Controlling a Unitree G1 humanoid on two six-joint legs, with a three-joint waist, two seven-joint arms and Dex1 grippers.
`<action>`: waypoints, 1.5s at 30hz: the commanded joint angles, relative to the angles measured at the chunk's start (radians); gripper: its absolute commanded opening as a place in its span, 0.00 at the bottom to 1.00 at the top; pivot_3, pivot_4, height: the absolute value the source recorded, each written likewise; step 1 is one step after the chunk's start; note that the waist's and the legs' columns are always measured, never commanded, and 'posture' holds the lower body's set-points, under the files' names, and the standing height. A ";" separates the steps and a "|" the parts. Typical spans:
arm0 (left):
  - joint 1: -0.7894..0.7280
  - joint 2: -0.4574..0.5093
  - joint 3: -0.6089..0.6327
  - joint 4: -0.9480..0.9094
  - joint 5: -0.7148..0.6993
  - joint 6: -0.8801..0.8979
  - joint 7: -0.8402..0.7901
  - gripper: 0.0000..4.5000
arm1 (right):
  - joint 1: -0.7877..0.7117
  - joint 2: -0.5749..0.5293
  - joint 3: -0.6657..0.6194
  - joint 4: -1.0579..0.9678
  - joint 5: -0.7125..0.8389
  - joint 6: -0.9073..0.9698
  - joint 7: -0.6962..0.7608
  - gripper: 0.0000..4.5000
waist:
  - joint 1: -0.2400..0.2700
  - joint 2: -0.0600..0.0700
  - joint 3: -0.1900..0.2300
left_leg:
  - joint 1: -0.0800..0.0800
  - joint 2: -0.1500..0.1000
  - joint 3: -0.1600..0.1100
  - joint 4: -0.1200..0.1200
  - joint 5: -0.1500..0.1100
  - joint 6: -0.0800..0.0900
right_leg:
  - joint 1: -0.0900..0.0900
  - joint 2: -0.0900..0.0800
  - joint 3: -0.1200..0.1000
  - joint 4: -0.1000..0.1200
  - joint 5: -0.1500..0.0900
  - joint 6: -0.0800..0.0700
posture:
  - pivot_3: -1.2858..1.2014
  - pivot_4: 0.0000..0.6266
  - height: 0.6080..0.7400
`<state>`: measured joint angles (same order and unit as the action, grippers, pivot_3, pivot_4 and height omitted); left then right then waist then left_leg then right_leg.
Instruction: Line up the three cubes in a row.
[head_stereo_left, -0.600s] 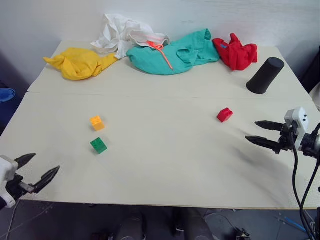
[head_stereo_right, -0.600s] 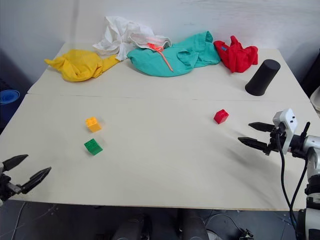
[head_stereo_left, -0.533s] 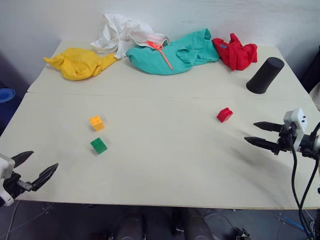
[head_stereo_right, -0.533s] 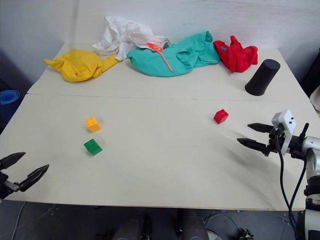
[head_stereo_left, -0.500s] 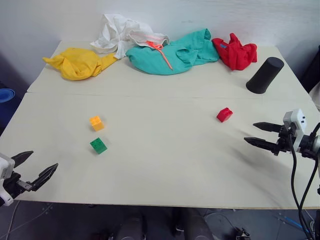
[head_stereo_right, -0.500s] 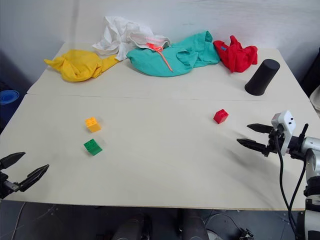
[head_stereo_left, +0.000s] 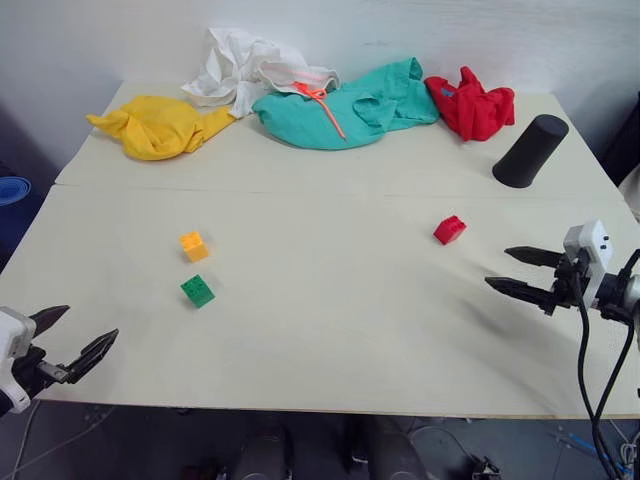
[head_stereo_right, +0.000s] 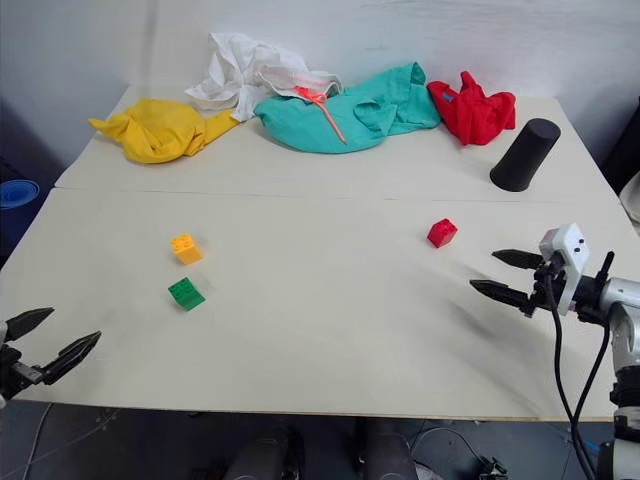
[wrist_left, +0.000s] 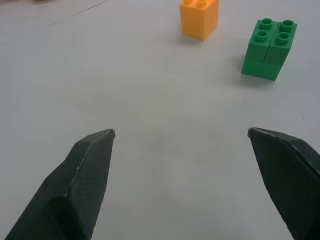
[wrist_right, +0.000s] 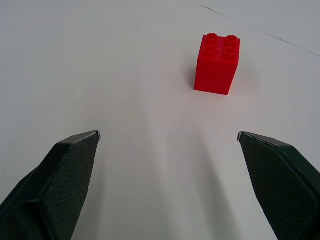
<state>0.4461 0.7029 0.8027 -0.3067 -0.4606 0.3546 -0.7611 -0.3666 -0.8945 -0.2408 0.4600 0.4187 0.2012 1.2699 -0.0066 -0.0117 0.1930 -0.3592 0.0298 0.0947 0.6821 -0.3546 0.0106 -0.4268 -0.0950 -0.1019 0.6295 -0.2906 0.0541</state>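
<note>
Cream counter (head_stereo_left: 330, 330) carries yellow (head_stereo_left: 160, 125), white (head_stereo_left: 245, 65), teal (head_stereo_left: 345, 100) and red (head_stereo_left: 472, 105) cloths along its far edge beside a black tapered cylinder (head_stereo_left: 528, 150). Orange-yellow cube (head_stereo_left: 194, 246) sits near green cube (head_stereo_left: 197, 291); red cube (head_stereo_left: 449, 229) lies well apart. Left pincer (head_stereo_left: 72, 345) and right pincer (head_stereo_left: 522, 272) hover spread apart, empty.

Three smooth, slightly glossy studded plastic bricks, red (wrist_right: 217, 63), green (wrist_left: 269, 48) and orange-yellow (wrist_left: 199, 18), sit on a matt, pale table (head_stereo_left: 330, 320). Soft crumpled cloths (head_stereo_left: 345, 105) lie behind. Gripper fingers (wrist_left: 82, 185) look black, matt, finely textured.
</note>
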 joint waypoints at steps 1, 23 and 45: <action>-0.031 0.034 -0.014 -0.082 -0.056 0.054 -0.004 1.00 | -0.003 0.001 -0.024 -0.083 0.018 0.012 -0.022 1.00 | 0.000 0.000 0.000 | 0.000 0.000 0.000 0.000 0.000 0.000 | 0.000 0.000 0.000 0.000 0.000 0.000 | 0.52 0.24 1.00; -0.843 0.195 -0.577 -0.237 -0.373 0.370 -0.059 1.00 | -0.404 0.288 0.120 0.238 -0.198 0.032 -0.454 1.00 | -0.019 0.002 0.000 | -0.002 -0.001 0.001 0.000 0.006 -0.003 | -0.001 0.002 0.000 0.007 0.001 -0.001 | 0.52 0.24 1.00; -0.874 0.250 -0.701 -0.221 -0.293 0.326 -0.235 1.00 | -0.065 0.156 0.270 -0.540 0.041 0.172 0.086 0.34 | -0.004 0.004 0.001 | -0.002 0.000 -0.001 0.001 0.007 -0.004 | -0.001 0.005 0.000 0.006 0.001 0.000 | 0.52 0.24 1.00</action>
<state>-0.4330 0.9347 0.1072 -0.5014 -0.7741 0.7095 -0.9647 -0.4442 -0.7175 0.0181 0.0171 0.4139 0.3546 1.3077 -0.0104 -0.0081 0.1941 -0.3610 0.0295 0.0943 0.6831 -0.3474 0.0063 -0.4278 -0.0901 -0.1017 0.6360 -0.2893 0.0539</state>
